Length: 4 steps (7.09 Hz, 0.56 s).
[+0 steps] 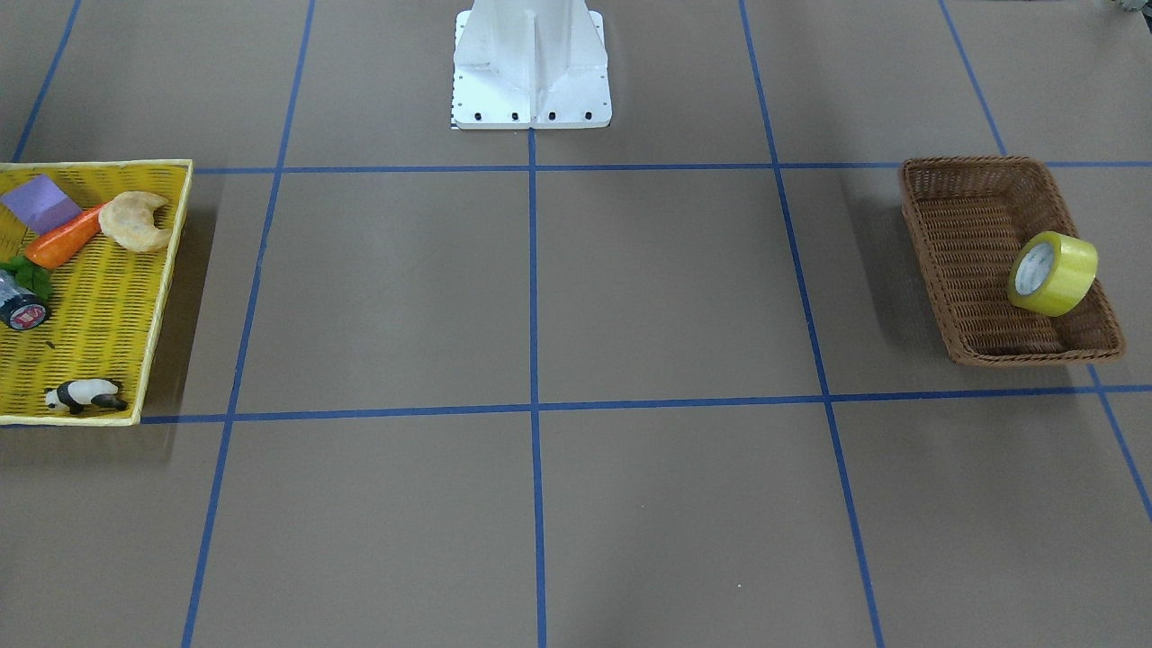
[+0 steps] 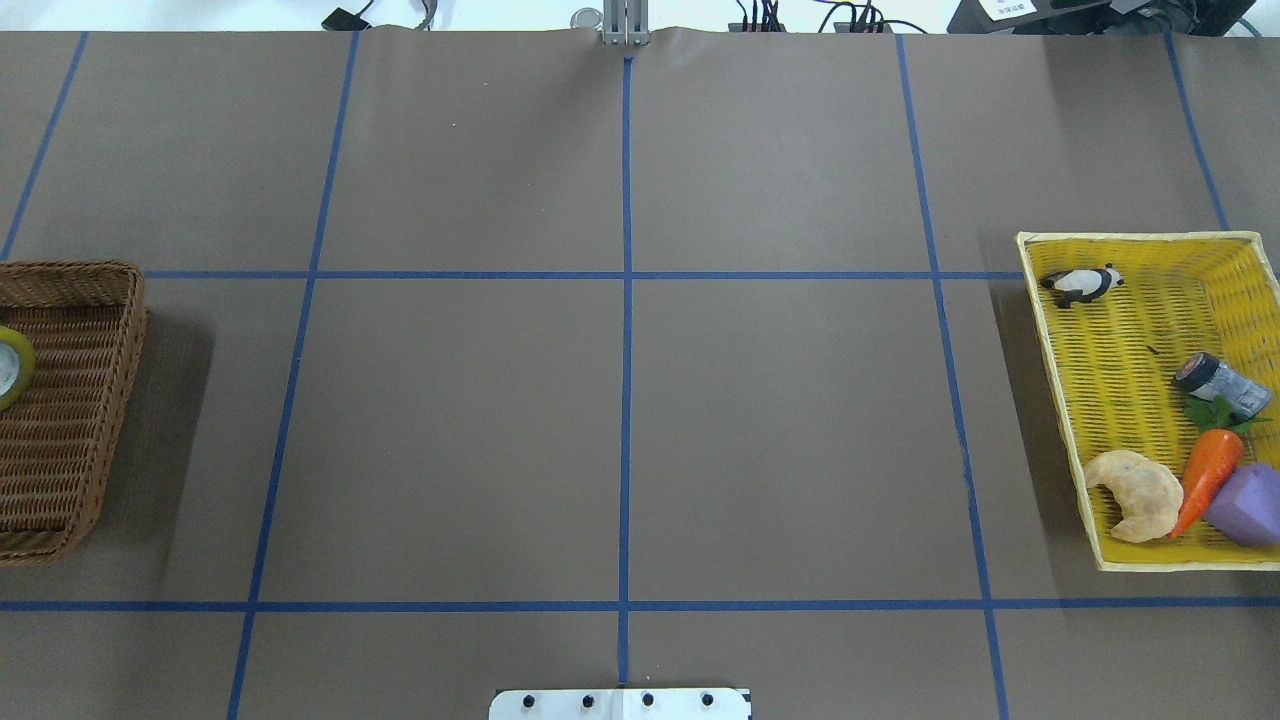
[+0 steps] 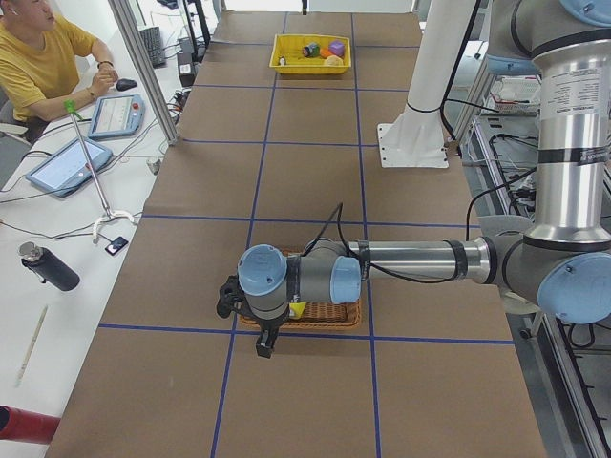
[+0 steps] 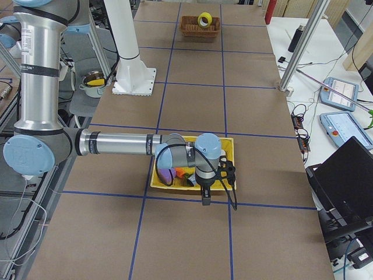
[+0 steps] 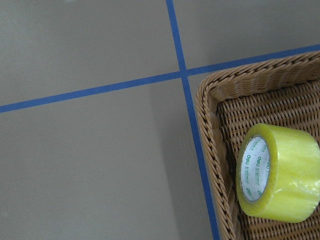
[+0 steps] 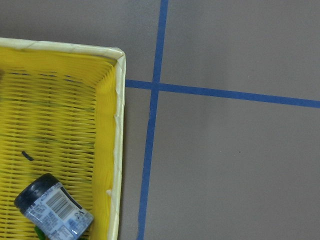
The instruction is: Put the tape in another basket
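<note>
Brown paper covers the table (image 1: 630,297), marked into squares by blue lines (image 1: 533,270). On my left side sits the wicker basket (image 1: 972,163), and the tape (image 1: 1053,273) is inside it, standing on its rounded edge close to one long wall, with its pale core facing the basket's middle; it seems to lean on that wall, though I cannot be sure of the contact. My left wrist camera shows the roll just inside a corner of the rim. My left gripper (image 3: 263,342) hangs above the basket and is apart from the tape, but from the side view I cannot tell whether its jaws are spread or closed. At the far end, on my right, is the yellow tray (image 1: 108,306), holding a carrot (image 1: 63,241), a croissant (image 1: 135,220), a purple block (image 1: 40,202), a toy panda (image 1: 85,396) and a small dark can (image 1: 20,306). My right gripper (image 4: 204,197) hovers beyond that tray's outer edge, and again I cannot tell how its jaws stand.
</note>
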Available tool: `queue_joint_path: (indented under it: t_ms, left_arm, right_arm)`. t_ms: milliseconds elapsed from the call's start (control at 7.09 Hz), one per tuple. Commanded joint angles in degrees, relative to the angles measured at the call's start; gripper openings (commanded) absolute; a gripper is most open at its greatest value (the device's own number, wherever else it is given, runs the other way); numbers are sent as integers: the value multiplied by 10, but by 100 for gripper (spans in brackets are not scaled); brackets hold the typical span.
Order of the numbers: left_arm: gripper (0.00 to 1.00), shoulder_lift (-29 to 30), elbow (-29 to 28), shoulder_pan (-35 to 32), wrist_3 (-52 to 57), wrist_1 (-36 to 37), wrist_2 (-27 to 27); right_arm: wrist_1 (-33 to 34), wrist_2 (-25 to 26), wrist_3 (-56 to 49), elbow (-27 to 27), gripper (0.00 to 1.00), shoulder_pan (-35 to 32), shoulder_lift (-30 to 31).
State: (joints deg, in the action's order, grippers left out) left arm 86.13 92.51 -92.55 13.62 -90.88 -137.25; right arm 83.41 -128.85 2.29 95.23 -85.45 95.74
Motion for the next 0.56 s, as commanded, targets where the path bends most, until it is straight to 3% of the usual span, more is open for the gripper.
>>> queue_joint_path:
  t_ms: [0,423]
  left_arm:
    - [98,0,0,0,0,0,0]
    - [98,0,0,0,0,0,-1]
  right_arm:
    - [-1,0,0,-2,100,0,0]
    - [-1,0,0,-10,100,0,-3]
